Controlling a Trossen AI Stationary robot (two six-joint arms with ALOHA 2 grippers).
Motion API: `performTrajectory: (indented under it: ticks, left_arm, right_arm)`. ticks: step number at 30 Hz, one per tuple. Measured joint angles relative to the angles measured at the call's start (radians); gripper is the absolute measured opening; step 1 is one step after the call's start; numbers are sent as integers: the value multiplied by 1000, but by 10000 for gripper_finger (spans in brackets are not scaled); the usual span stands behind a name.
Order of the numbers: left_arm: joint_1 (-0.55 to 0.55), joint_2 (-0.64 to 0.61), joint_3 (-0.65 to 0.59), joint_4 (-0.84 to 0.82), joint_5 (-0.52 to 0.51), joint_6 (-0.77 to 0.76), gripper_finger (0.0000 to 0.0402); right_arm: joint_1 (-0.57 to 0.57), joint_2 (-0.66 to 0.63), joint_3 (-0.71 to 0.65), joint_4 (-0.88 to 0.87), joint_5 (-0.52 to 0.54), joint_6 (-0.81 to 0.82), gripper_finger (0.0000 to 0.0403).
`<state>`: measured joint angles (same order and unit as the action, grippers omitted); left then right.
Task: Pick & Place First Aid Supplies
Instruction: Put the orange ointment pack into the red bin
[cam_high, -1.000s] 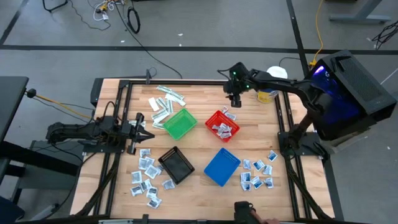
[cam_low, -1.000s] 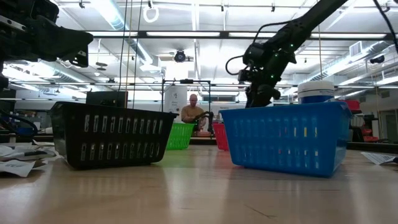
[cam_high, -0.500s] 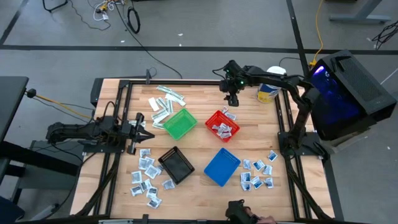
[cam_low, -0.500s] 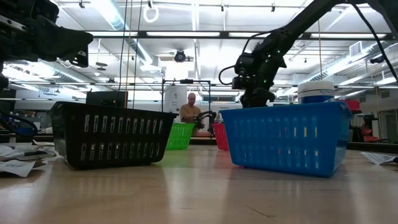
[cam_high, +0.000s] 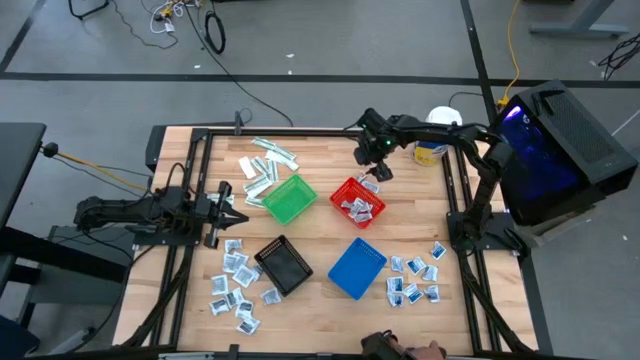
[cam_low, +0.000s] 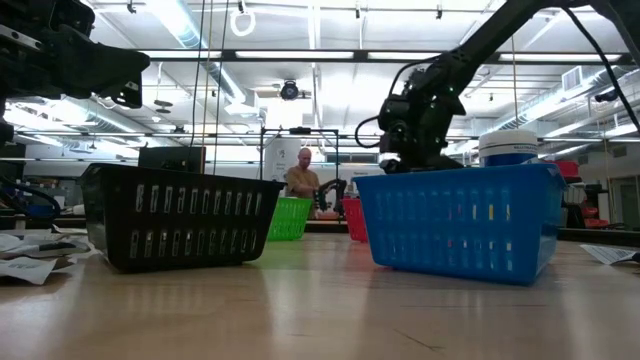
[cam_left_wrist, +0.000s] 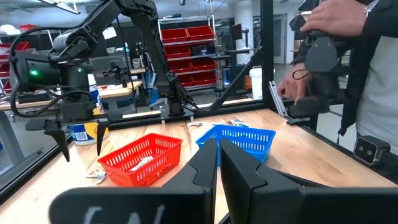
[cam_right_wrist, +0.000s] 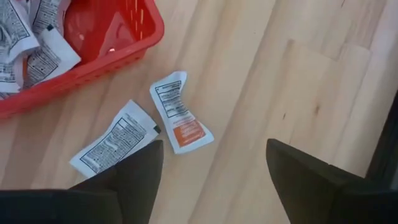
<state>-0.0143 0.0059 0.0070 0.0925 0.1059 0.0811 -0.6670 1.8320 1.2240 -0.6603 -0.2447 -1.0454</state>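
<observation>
My right gripper (cam_high: 378, 170) hangs open, pointing down, over the far side of the table beside the red basket (cam_high: 357, 200). Below it, in the right wrist view, two small wrapped packets lie flat on the wood: one with an orange patch (cam_right_wrist: 180, 115) and one white with black print (cam_right_wrist: 115, 143). The open fingers stand above them, touching nothing. More packets lie in the red basket (cam_right_wrist: 37, 37). My left gripper (cam_high: 232, 205) waits shut at the table's left side, above the table.
Green (cam_high: 289, 198), black (cam_high: 283, 265) and blue (cam_high: 357, 267) baskets stand mid-table. Packets lie scattered at near left (cam_high: 235, 285) and near right (cam_high: 415, 275), strips at far left (cam_high: 265, 165). A white-lidded tub (cam_high: 432, 150) stands at far right. A person (cam_left_wrist: 367, 74) stands beyond the table's near edge.
My right gripper has moved a little toward the near edge and down toward the packets beside the red basket, its wrist turning on the way. My left arm has kept still.
</observation>
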Motion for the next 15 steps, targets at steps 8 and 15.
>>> performTrajectory:
  ticks: [8, 15]
  left_arm:
    - [0, 0, 0, 0, 0, 0, 25]
    - [0, 0, 0, 0, 0, 0, 25]
  right_arm:
    - [8, 22, -4, 14, -9, -19, 279]
    - [31, 57, -4, 14, 25, -41, 279]
